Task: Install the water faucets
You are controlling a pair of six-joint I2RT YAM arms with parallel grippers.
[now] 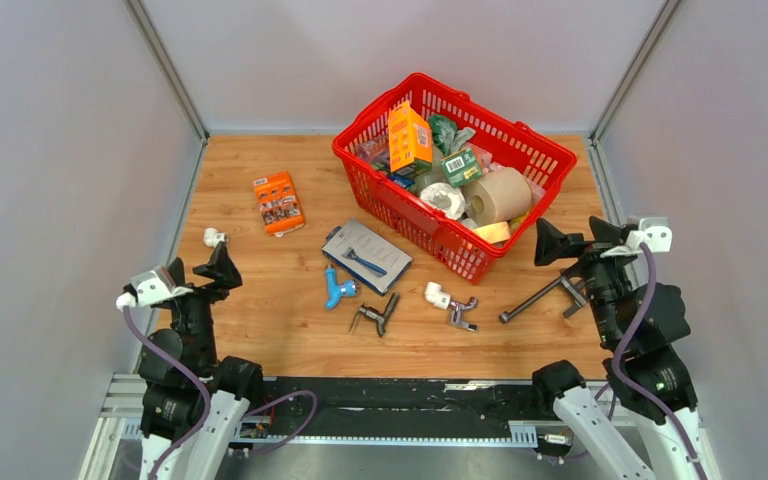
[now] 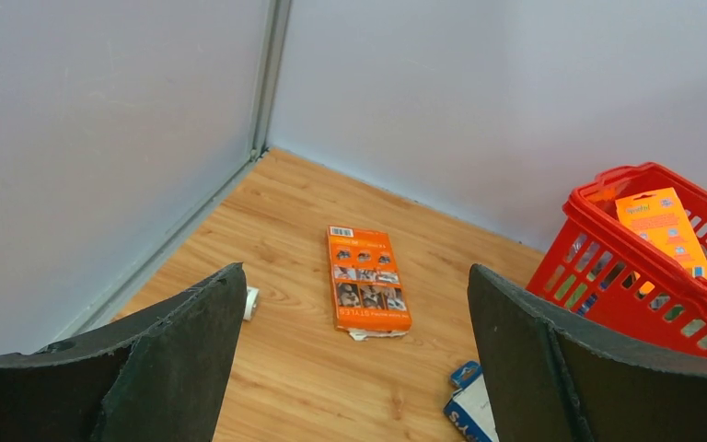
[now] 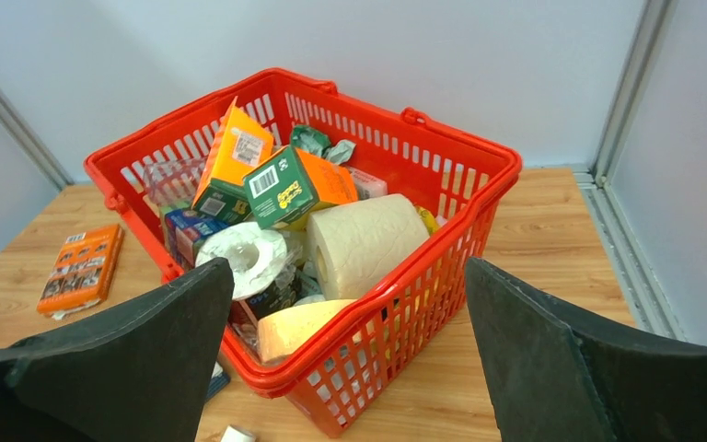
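Note:
The light-blue water faucet (image 1: 338, 288) lies on the wooden table near the middle, beside a blue-and-white card pack (image 1: 366, 255). It shows only in the top view. My left gripper (image 1: 200, 270) is open and empty at the table's left side, well left of the faucet. In the left wrist view the left gripper (image 2: 354, 274) is spread wide above the bare wood. My right gripper (image 1: 580, 240) is open and empty at the right, just beside the red basket (image 1: 520, 140). In the right wrist view the right gripper (image 3: 347, 265) frames the basket's near corner.
A dark grey metal tap (image 1: 375, 315) and a chrome tap with a white elbow (image 1: 450, 303) lie by the faucet. A long dark metal rod (image 1: 540, 292) lies at the right. An orange pack (image 1: 278, 202) and a white pipe elbow (image 1: 214, 237) lie at the left. The basket holds several goods.

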